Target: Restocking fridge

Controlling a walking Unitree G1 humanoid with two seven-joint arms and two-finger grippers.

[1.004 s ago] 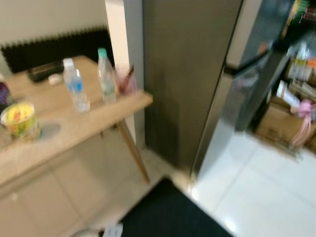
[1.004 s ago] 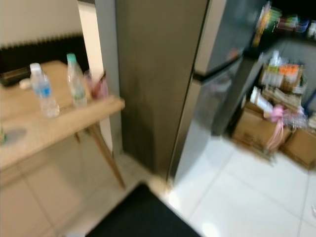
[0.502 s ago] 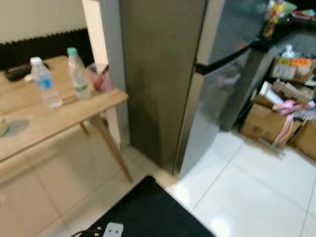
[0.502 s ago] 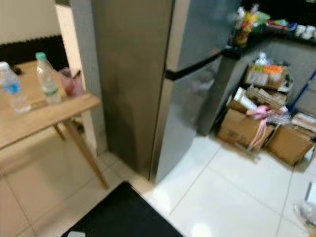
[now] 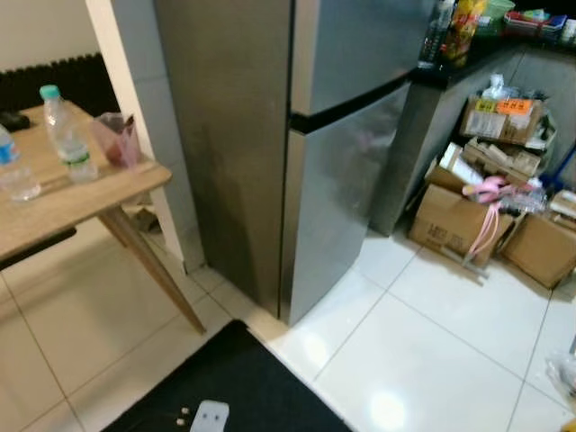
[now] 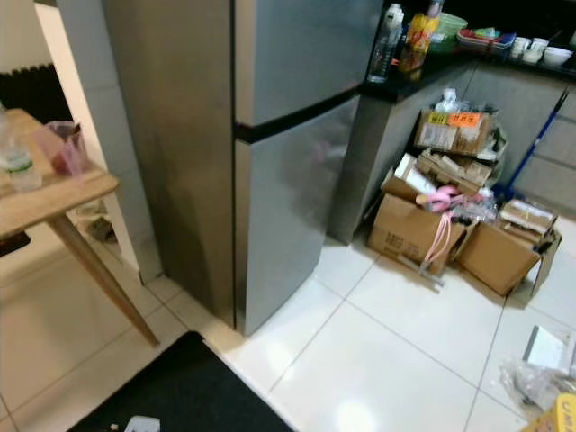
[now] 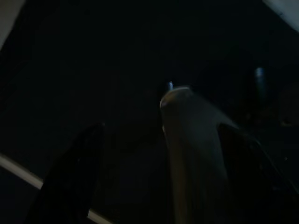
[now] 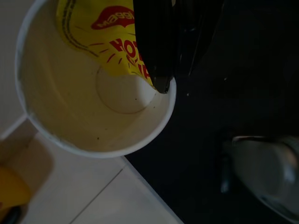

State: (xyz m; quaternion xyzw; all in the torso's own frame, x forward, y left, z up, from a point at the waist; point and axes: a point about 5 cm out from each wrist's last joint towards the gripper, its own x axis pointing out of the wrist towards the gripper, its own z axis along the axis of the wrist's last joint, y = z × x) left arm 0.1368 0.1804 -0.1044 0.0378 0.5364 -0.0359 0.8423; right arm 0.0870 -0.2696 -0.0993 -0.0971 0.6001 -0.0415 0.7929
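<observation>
The tall grey two-door fridge [image 5: 342,135] stands straight ahead with both doors closed. My right gripper [image 8: 164,81] is shut on the rim of a white noodle cup [image 8: 84,102], which has a yellow lid [image 8: 103,32] folded into it. The cup hangs low over the black mat and white tiles, and another yellow thing [image 6: 564,416] peeks in at the bottom right of the right eye view. In the dark left wrist view my left gripper [image 7: 159,186] hangs idle, fingers [image 7: 77,177] spread, holding nothing.
A wooden table [image 5: 63,193] on the left carries two water bottles [image 5: 65,135] and a pink cup [image 5: 117,139]. A black mat [image 5: 234,387] lies before the fridge. Cardboard boxes [image 5: 459,220] are piled under a dark counter [image 6: 423,72] on the right. White tiles [image 5: 432,360] lie between.
The camera has swung right: the fridge now fills the middle, the table has slid to the left edge, and the boxes and counter have come into full view.
</observation>
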